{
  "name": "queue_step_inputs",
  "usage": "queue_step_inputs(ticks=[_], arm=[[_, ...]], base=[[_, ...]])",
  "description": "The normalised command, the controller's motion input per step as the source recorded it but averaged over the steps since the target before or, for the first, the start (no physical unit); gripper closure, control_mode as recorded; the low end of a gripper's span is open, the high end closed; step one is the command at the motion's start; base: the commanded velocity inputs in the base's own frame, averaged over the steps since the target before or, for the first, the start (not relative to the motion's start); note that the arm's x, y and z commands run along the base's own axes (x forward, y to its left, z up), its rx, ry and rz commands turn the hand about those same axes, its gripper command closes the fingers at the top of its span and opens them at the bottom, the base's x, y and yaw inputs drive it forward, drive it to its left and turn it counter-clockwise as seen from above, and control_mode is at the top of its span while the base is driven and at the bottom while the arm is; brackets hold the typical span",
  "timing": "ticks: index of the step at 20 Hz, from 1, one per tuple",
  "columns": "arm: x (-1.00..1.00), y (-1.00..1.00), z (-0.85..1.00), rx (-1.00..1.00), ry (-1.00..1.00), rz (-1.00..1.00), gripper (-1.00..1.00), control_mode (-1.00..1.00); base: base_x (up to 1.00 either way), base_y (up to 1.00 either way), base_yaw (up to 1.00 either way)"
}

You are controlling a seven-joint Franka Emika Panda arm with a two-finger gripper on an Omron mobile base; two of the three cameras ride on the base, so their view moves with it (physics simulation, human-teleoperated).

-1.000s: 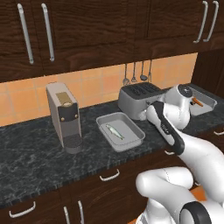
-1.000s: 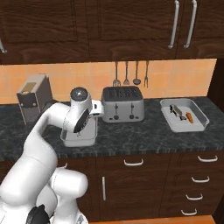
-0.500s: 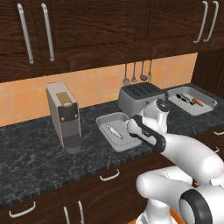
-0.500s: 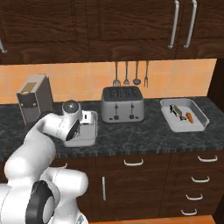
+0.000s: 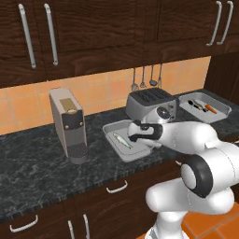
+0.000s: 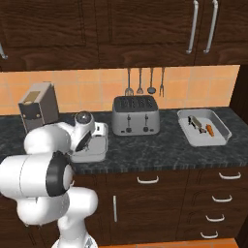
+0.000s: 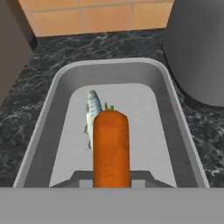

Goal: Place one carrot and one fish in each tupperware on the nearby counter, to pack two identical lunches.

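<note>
Over the near tray (image 5: pixel 122 150), by the counter's (image 5: pixel 42 175) front edge, the gripper (image 5: pixel 132 135) sits low with jaws clamped on a carrot (image 7: pixel 111 146). Hand view: carrot runs straight out from between the fingertips, green stub at the far end, above the tray floor; can't tell if it touches the floor. A fish (image 7: pixel 92 114) lies flat in that tray, lengthwise, just beside the carrot and partly covered by it in the hand view. In the left base view the fish (image 5: pixel 122 141) is in the tray's middle, gripper just right of it.

Same tray (image 6: pixel 95 151) in the right base view is mostly behind the arm; only its right end and front rim are visible.

Toaster (image 5: pixel 150 103) stands just behind and right of the near tray, against the back wall. Coffee machine (image 5: pixel 67 122) is on the tray's other side, toward the counter's left end, apart from it.

Second tray (image 6: pixel 203 128) sits at the counter's right end, well apart from the first, with the toaster (image 6: pixel 135 115) between them. It holds an orange carrot (image 6: pixel 210 129) toward its right side and a dark slim fish (image 6: pixel 195 123) beside it, touching or nearly so; too small to tell.

Utensils (image 6: pixel 145 81) hang on the tiled wall above the toaster. Drawers (image 6: pixel 215 196) with curved handles run below the counter front.
</note>
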Motion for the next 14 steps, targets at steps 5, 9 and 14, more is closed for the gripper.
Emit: queue_step_inputs(ticks=[5,9,14], arm=[[0.29,0.0,-0.54,0.0,-0.01,0.0,1.0,-1.0],[0.29,0.0,-0.5,0.0,-0.04,0.0,1.0,-1.0],[0.35,0.0,-0.18,0.0,-0.05,0.0,-1.0,-1.0]], base=[[0.0,0.0,0.0],[0.0,0.0,0.0],[0.0,0.0,0.0]])
